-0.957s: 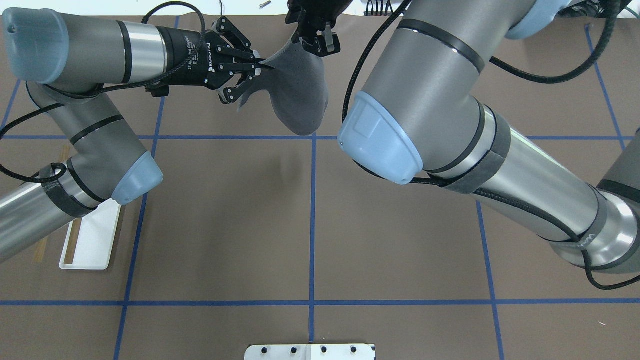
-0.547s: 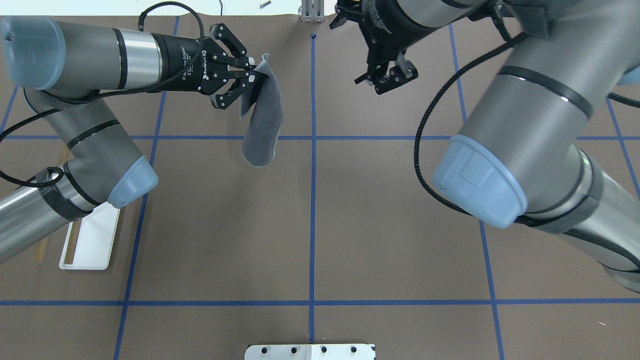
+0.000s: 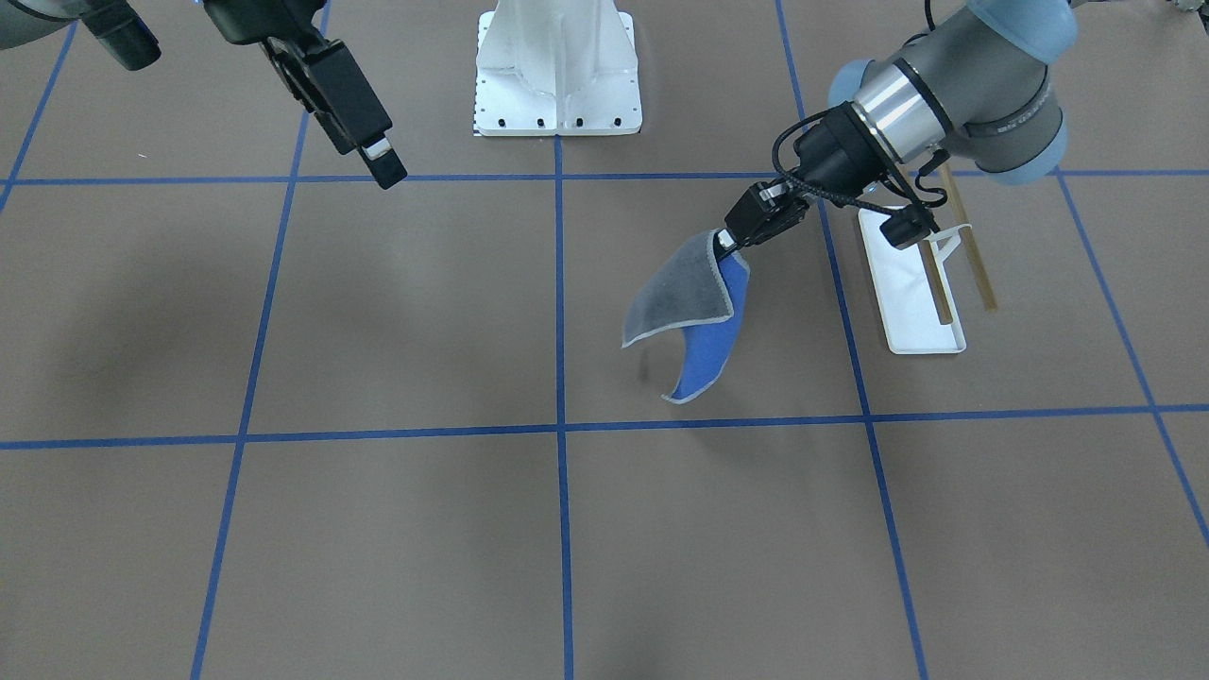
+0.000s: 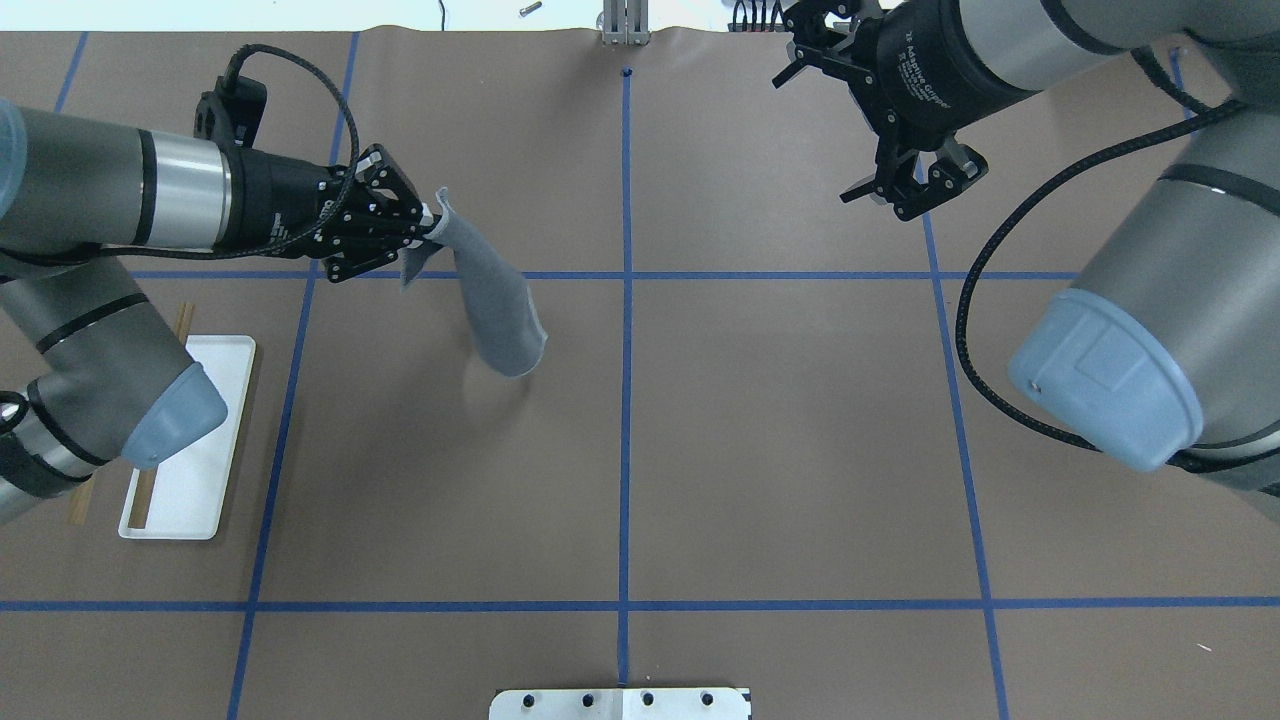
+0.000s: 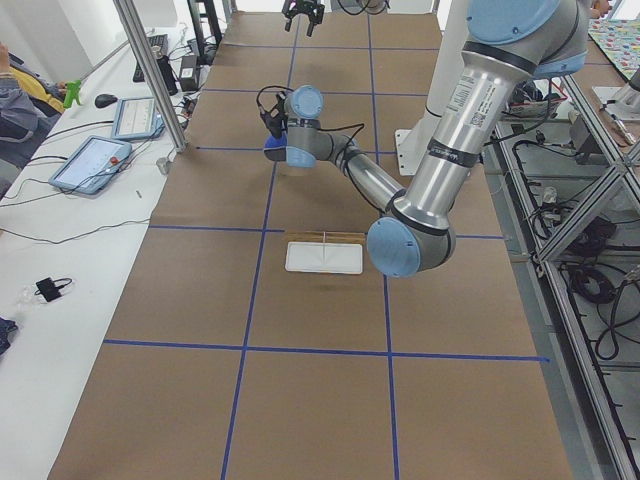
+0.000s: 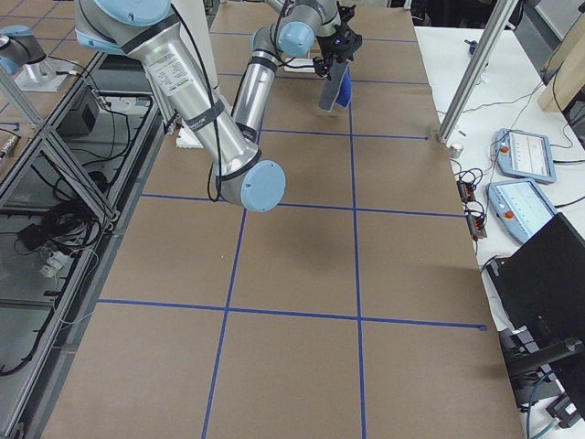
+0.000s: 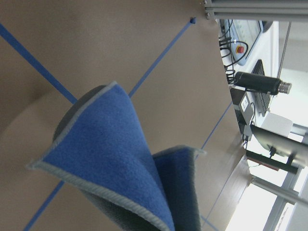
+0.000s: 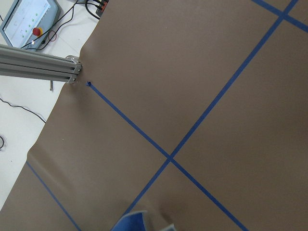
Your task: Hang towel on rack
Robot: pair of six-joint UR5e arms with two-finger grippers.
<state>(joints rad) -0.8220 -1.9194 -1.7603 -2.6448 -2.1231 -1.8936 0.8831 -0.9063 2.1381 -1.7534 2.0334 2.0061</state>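
Table (image 4: pixel 780 450) brown-papered, blue tape grid (image 4: pixel 625 420) | left claw (image 4: pixel 432 226) pinching towel (image 4: pixel 495 310) | right claw (image 4: pixel 890 200) splayed, empty

Overhead view steeply down from behind, white bolted base plate (image 4: pixel 620 708) at bottom centre, front-facing view opposite, same plate top centre, side views high along the brown blue-taped table (image 5: pixel 320 400) from each end, wrist views close above it
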